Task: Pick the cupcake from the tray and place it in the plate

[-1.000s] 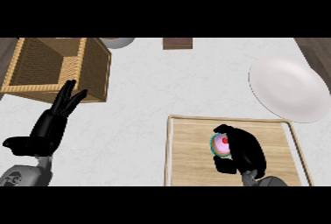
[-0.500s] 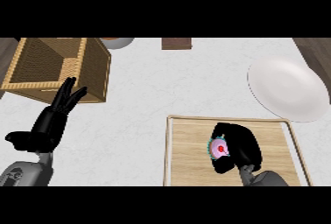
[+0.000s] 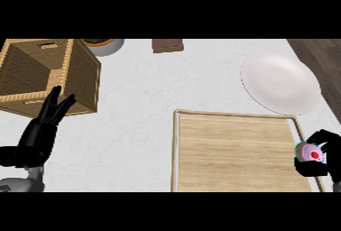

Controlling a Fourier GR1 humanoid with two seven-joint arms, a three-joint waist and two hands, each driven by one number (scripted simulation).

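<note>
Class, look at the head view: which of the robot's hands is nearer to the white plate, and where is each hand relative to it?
The right hand. Curled round the cupcake, it sits just below the plate, over the tray's right edge. The left hand rests open far across the counter, beside the wicker basket.

Right hand [image 3: 320, 155] half off frame

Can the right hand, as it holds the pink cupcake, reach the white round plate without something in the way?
Probably yes. The right hand, curled round the pink cupcake at the wooden tray's right edge, has only bare tray rim and counter between it and the white round plate just beyond.
</note>
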